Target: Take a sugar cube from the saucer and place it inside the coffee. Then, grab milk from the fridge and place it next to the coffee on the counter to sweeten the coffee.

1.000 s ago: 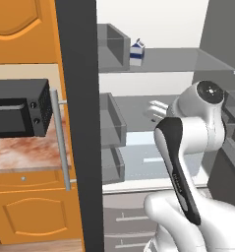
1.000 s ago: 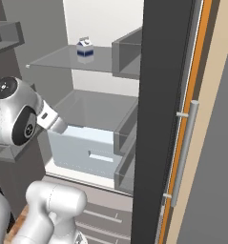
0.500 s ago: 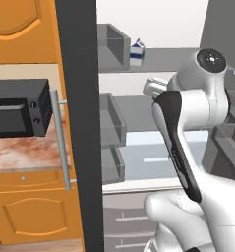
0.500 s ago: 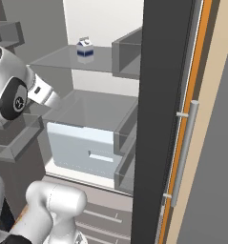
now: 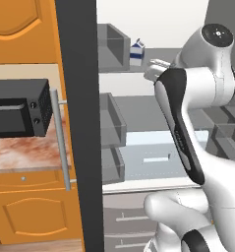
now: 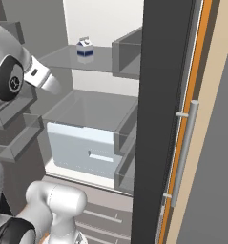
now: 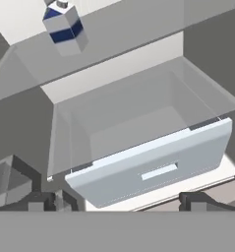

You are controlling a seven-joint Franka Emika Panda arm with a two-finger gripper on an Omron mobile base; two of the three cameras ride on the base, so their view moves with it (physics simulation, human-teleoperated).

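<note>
Standing open, the fridge (image 5: pixel 79 123) shows a pale grey interior with glass shelves, and the milk (image 5: pixel 136 53) sits upright on the upper glass shelf (image 6: pixel 70 57), around the middle of its depth. In the right base view the same carton (image 6: pixel 85 49) stands alone at the middle of that shelf, well apart from the grey door bins (image 6: pixel 127 59) at the shelf's right end. The hand view looks along the gripper (image 7: pixel 121 203), whose jaws stand wide apart with nothing between them; the two dark fingertips (image 7: pixel 38 203) rise at the bottom of that view. Ahead of them lies a pale blue-grey drawer (image 7: pixel 158 167) with a slot handle, under a lower glass shelf, and the milk (image 7: pixel 64 27) appears at the top left, tilted by the camera's roll, well apart from the jaws. In the left base view the white arm (image 5: pixel 188 123) reaches into the fridge, its wrist level with the upper shelf. Left of the fridge door, the bench (image 5: pixel 20 152) carries a black microwave (image 5: pixel 18 108) at its right end, over orange cabinets (image 5: pixel 30 211).
</note>
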